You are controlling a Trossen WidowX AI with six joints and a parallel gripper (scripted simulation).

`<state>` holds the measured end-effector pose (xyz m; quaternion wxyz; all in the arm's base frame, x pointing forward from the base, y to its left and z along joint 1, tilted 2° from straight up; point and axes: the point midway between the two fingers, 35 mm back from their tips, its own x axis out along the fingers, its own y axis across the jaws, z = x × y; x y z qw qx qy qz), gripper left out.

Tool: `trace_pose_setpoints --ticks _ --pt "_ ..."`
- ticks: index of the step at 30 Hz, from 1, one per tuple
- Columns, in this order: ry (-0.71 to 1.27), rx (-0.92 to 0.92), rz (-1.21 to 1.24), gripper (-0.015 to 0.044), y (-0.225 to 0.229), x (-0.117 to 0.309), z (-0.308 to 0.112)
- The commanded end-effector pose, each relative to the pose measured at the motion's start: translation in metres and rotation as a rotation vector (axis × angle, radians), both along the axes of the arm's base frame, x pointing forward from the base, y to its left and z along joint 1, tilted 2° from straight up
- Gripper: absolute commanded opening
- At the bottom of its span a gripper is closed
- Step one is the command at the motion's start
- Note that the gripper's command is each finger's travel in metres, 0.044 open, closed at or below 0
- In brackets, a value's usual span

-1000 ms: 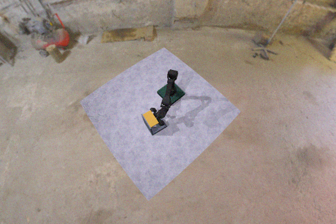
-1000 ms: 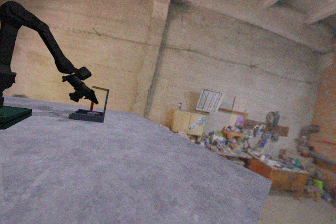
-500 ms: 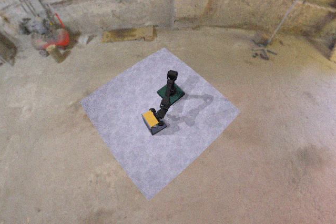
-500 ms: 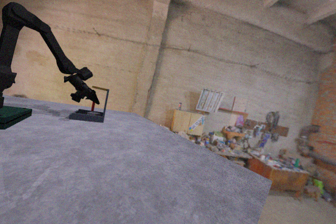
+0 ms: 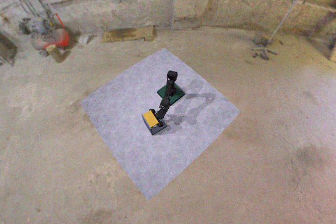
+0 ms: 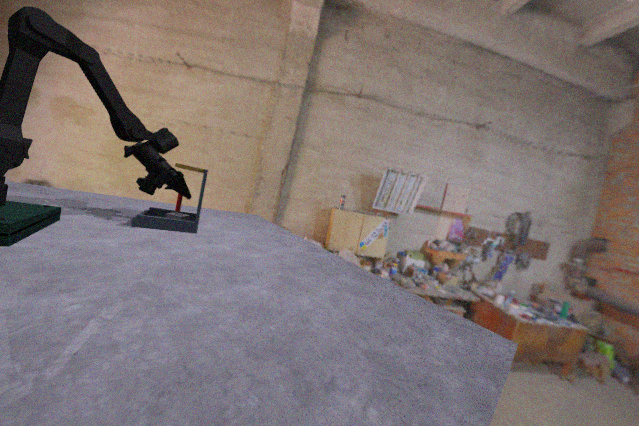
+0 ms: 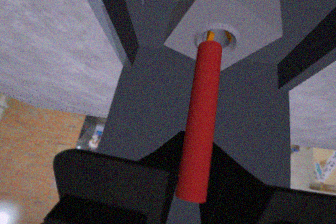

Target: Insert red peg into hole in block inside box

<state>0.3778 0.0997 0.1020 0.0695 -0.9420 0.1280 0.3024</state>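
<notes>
My gripper (image 6: 185,192) (image 7: 191,138) is shut on the red peg (image 6: 178,203) (image 7: 203,100) near its upper end. The peg is close to upright, slightly tilted in the wrist view. It is inside the box (image 6: 163,223) (image 5: 158,129), below the yellow roof (image 5: 150,118) (image 6: 191,168). The pale block (image 7: 255,22) stands on the box floor. In the wrist view the peg's lower end overlaps the near rim of the hole (image 7: 225,38), and part of the hole shows open beyond it. Any gap between peg and block is too small to tell.
The roof hangs close above the fingers in the exterior view, joined to the upright back wall (image 6: 202,200). Low dark side walls (image 7: 124,30) (image 7: 315,55) stand on both sides of the block. The arm's green base (image 5: 161,92) (image 6: 19,223) is behind the gripper.
</notes>
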Motion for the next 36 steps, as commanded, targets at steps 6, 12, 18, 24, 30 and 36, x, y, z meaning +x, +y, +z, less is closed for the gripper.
trace_pose_setpoints --ticks 6,12,18,24,30,36 --pt "-0.006 0.001 0.006 0.0 0.003 0.005 0.002" --pt "-0.006 0.001 0.006 0.0 0.004 0.007 0.003" --pt "-0.006 0.001 0.006 0.0 0.004 0.008 -0.001" --pt "-0.006 0.0 0.006 0.0 0.003 0.005 -0.009" --pt "-0.006 0.0 0.006 0.0 0.003 0.005 -0.016" --pt "-0.006 0.0 0.006 0.0 0.004 0.006 -0.021"
